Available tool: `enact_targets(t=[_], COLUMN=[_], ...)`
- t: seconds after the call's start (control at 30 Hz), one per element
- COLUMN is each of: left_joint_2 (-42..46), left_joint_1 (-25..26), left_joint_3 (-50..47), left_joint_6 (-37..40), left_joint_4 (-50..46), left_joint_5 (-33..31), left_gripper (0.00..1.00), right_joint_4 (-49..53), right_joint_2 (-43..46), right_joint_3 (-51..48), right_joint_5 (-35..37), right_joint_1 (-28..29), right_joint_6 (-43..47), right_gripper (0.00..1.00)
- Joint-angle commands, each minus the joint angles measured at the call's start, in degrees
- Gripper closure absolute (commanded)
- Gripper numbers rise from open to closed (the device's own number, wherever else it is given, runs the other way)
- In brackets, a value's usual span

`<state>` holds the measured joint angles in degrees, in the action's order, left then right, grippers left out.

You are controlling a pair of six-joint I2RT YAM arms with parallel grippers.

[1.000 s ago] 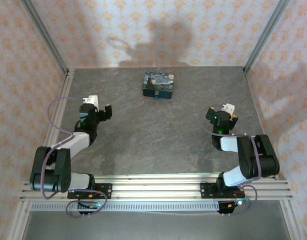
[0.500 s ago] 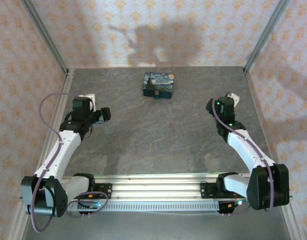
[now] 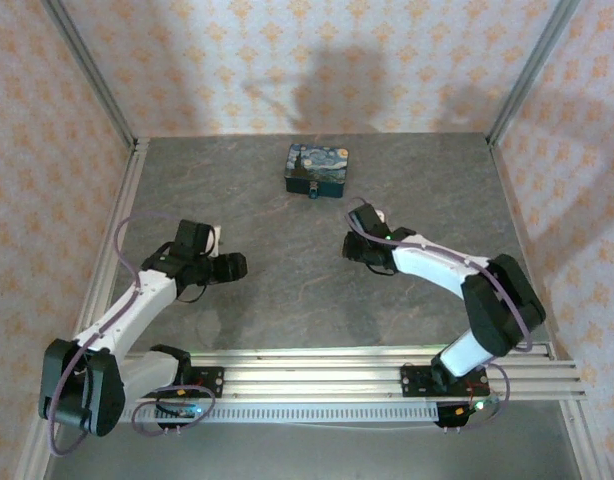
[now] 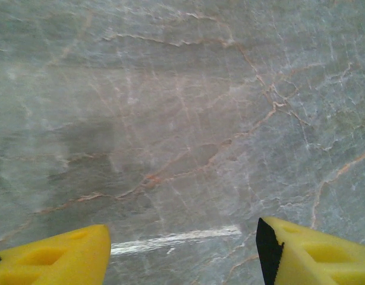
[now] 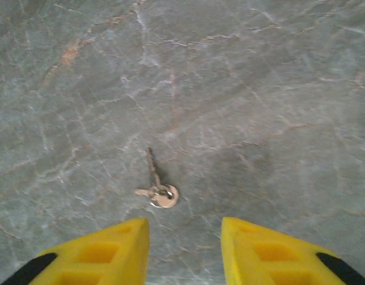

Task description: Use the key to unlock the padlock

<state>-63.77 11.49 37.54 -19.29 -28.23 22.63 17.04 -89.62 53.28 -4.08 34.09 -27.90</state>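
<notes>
The left fingers (image 4: 52, 258) hang released over bare desk (image 3: 287, 310), grasping nothing. Farther back, near the centre, the tiny padlock (image 3: 314, 190) sits at the near face of the swirl-painted box (image 3: 319, 165). The right fingers (image 5: 105, 255) stand apart and empty, just short of the key (image 5: 157, 193), which lies flat on the stone. Thin and flat as it is, the key would likely skid away or slip from a shallow pinch. No writing is legible anywhere.

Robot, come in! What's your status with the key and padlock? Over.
Left claw open over table. Right claw open, key lying just ahead, untouched. Padlock at box front, far side. Nothing blocking.
</notes>
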Motion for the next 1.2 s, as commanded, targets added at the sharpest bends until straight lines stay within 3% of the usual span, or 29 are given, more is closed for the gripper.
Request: enact_targets(t=[0.0, 0.43, 1.17], left_joint_2=[-1.39, -5.85, -9.19], left_joint_1=[1.91, 4.94, 5.30], left_joint_3=[0.51, 2.18, 3.15], left_joint_6=[-1.71, -1.27, -0.05], left_joint_4=[2.32, 3.41, 3.45], left_joint_5=[1.10, 1.00, 0.94], left_gripper=[0.33, 0.34, 0.34], right_joint_4=[3.60, 15.35, 17.06], right_joint_2=[-2.35, -12.45, -19.22], right_joint_3=[2.96, 15.44, 20.45], right_joint_5=[-3.11, -4.42, -7.46], right_joint_1=[0.20, 0.15, -1.35], right_joint_6=[0.27, 6.87, 8.48], right_gripper=[0.67, 0.77, 0.78])
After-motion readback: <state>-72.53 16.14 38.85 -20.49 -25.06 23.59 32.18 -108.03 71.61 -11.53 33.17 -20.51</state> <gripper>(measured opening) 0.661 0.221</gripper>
